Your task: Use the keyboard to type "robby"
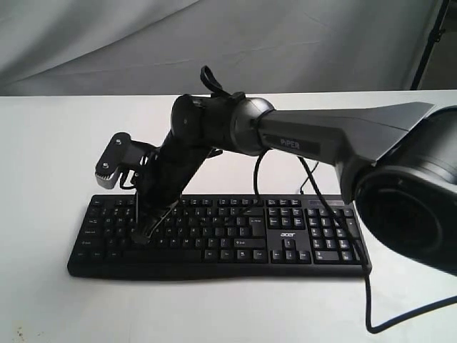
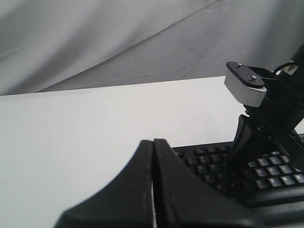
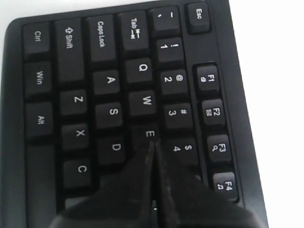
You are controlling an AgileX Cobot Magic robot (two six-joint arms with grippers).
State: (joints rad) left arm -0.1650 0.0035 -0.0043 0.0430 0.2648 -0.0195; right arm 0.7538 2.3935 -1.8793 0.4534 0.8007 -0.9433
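Observation:
The black keyboard (image 1: 235, 243) lies flat on the white table, number pad to the right. My right arm reaches across to its left end. The right gripper (image 1: 141, 237) is shut, tips pointing down at the letter keys. In the right wrist view the right gripper (image 3: 153, 142) has its closed tips at the edge of the E key (image 3: 149, 134), beside the 4 key, on the keyboard (image 3: 109, 80). Whether they touch a key I cannot tell. The left gripper (image 2: 153, 141) is shut and empty, off the left end of the keyboard (image 2: 209, 166). It does not show in the exterior view.
A black cable (image 1: 368, 286) runs from the right arm over the number pad and off the table's front right. The right arm's wrist camera (image 2: 247, 85) hangs above the keyboard's left end. A grey cloth (image 1: 214, 43) hangs behind the white table (image 1: 57, 143).

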